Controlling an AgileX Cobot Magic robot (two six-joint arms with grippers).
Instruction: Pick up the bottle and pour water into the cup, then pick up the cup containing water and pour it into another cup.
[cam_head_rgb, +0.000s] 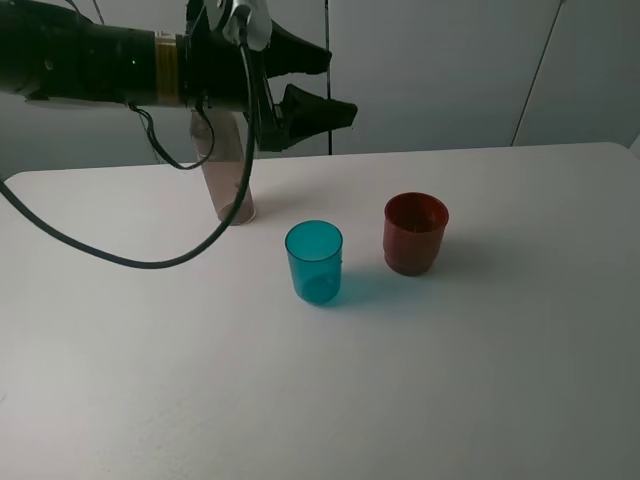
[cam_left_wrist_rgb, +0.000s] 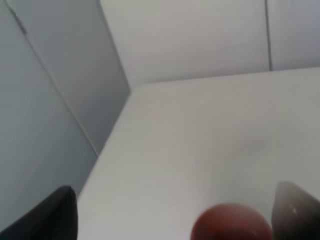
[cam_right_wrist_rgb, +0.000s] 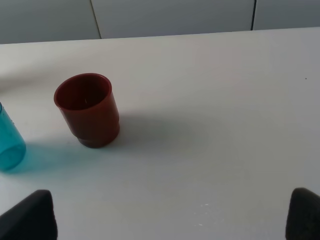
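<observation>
overhead view: a white table (cam_head_rgb: 480, 380) carries three vessels. the bottle (cam_head_rgb: 228, 170), tall and grey-tinted, stands upright near the far left part of the table, its upper part hidden behind the left arm (cam_head_rgb: 90, 62). the teal cup (cam_head_rgb: 314, 262) stands upright in front of and to the right of the bottle, apart from it. the red-brown cup (cam_head_rgb: 415, 232) stands upright just to the right of the teal cup, with a gap between them; both cups cast shadows to the right. the left gripper (cam_head_rgb: 335, 85) hangs in the air above the far edge of the table, higher than the bottle and to its right, pointing right; its two black fingers stand wide apart with nothing between them. a black cable (cam_head_rgb: 120, 258) loops from the arm down in front of the bottle.

left wrist view: two dark fingertips (cam_left_wrist_rgb: 50, 215) sit at the lower corners, widely spread and empty, with the rim of the red-brown cup (cam_left_wrist_rgb: 231, 222) between them, blurred.

right wrist view: the right gripper (cam_right_wrist_rgb: 170, 215) shows two black fingertips (cam_right_wrist_rgb: 30, 215) spread wide above bare table, holding nothing. the red-brown cup (cam_right_wrist_rgb: 90, 110) stands ahead of it, with the edge of the teal cup (cam_right_wrist_rgb: 9, 142) beside that.
</observation>
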